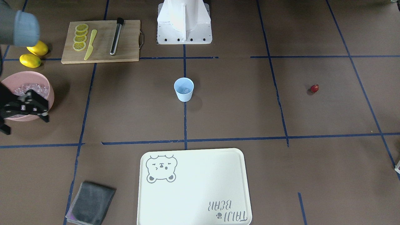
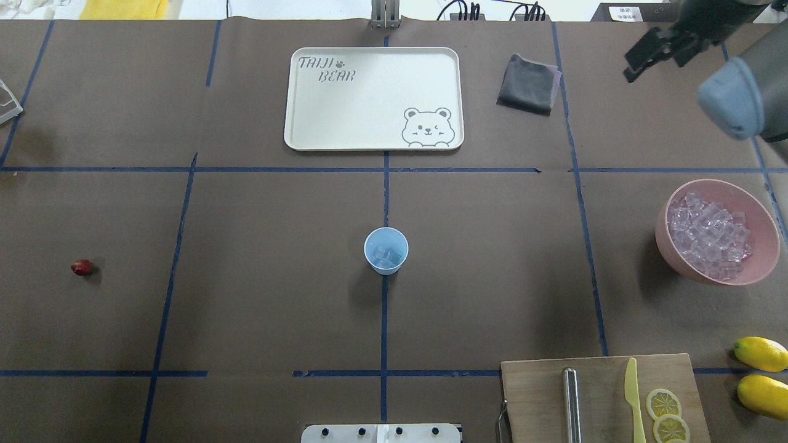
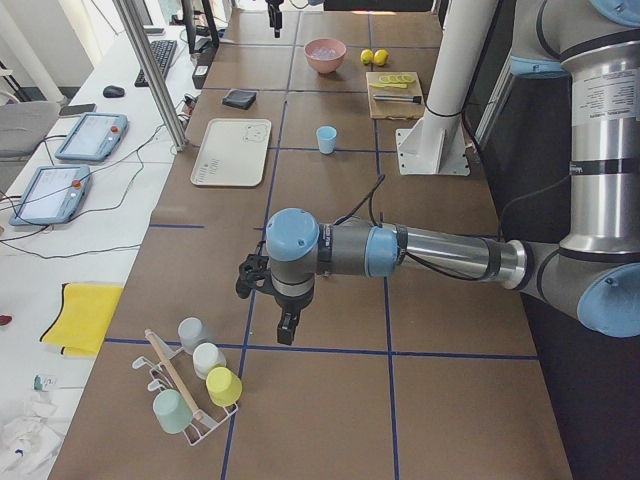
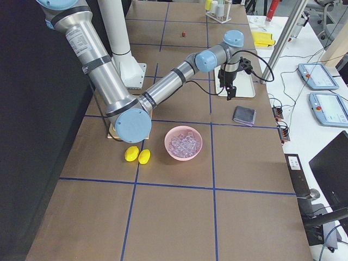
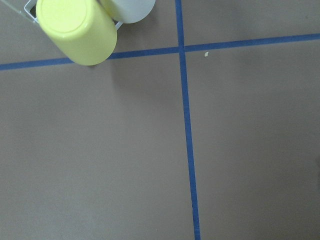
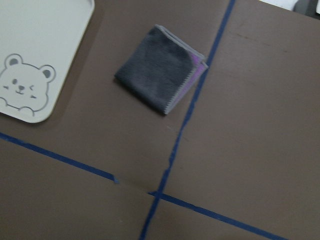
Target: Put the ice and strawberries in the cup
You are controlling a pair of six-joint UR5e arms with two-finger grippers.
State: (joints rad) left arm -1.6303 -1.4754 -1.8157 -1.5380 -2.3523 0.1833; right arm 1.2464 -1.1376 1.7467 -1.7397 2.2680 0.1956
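Observation:
The light blue cup [image 2: 386, 250] stands upright at the table's middle, with a few pieces of ice [image 2: 386, 253] inside it. More ice [image 2: 711, 237] fills the pink bowl [image 2: 763, 215] on the right side. One red strawberry [image 2: 81, 267] lies alone far to the left. My right gripper [image 2: 652, 67] hangs high above the table near the grey cloth, beyond the bowl, open and holding nothing. My left gripper [image 3: 285, 325] shows only in the exterior left view, above bare table beside a rack of cups. I cannot tell whether it is open or shut.
A white bear tray [image 2: 295, 98] lies at the far middle, with a folded grey cloth [image 2: 528, 84] to its right. A cutting board [image 2: 535, 381] carries lemon slices, a yellow knife and a metal rod. Two lemons [image 2: 762, 354] lie beside it. A rack of cups [image 3: 195, 385] stands at the left end.

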